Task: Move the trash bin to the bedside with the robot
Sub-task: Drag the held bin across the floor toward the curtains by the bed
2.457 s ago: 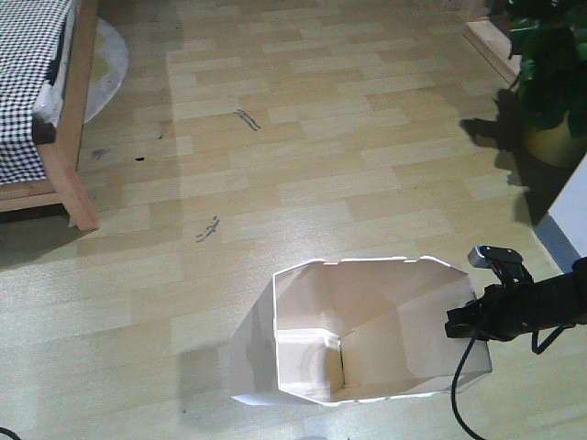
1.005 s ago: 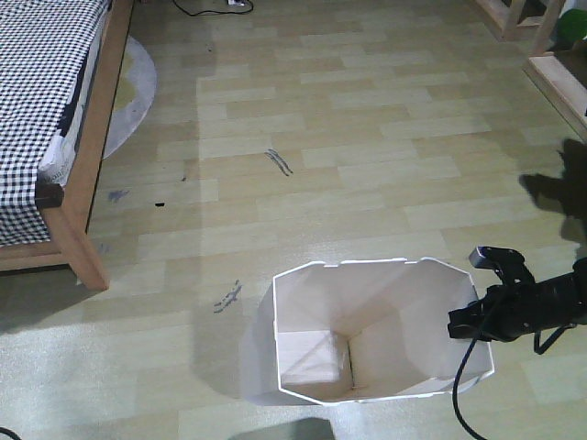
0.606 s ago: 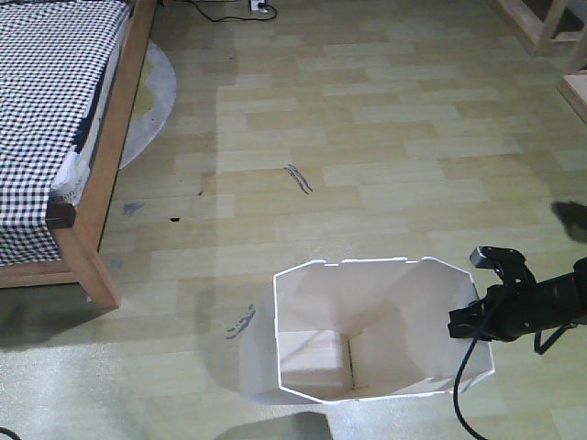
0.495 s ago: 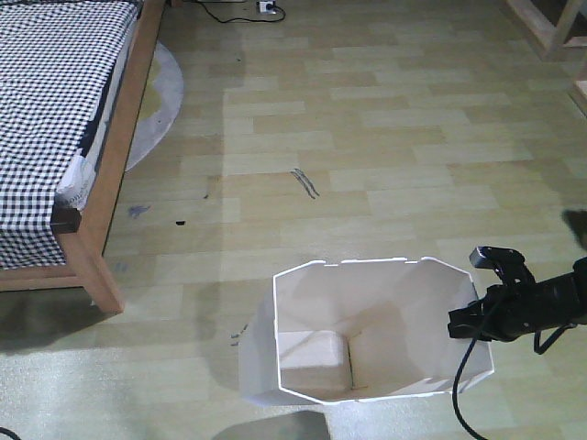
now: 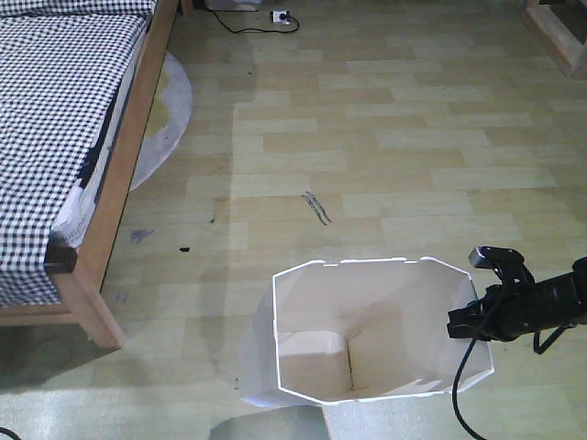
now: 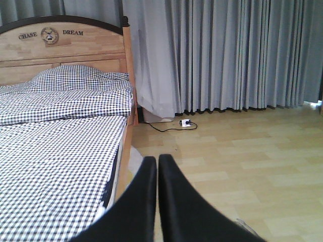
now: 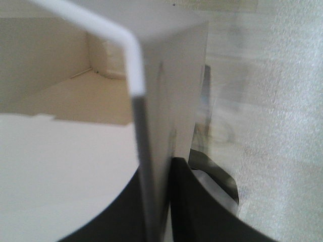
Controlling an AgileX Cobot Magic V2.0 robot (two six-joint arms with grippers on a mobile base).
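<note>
The white trash bin [image 5: 367, 335] with its cut-corner rim sits low in the front view, cream inside. My right gripper [image 5: 468, 325] is shut on the bin's right rim; in the right wrist view the thin wall [image 7: 151, 166] runs between the two black fingers [image 7: 202, 212]. The bed [image 5: 55, 137], with checked bedding and a light-brown wooden side rail [image 5: 124, 174], fills the left of the front view, left of the bin and apart from it. My left gripper [image 6: 157, 164] is shut on nothing, pointing at the bed [image 6: 60, 136] and the floor beside it.
A round grey rug [image 5: 170, 115] lies half under the bed. A power strip with a black cable [image 5: 280, 17] rests on the floor at the far side. Grey curtains [image 6: 227, 55] hang behind the wooden headboard [image 6: 65, 45]. Wooden furniture [image 5: 559, 32] stands far right.
The view has swung and advanced: the bed has come further into frame from the left and the plant at right has dropped out. The bin stays held by the right gripper throughout.
</note>
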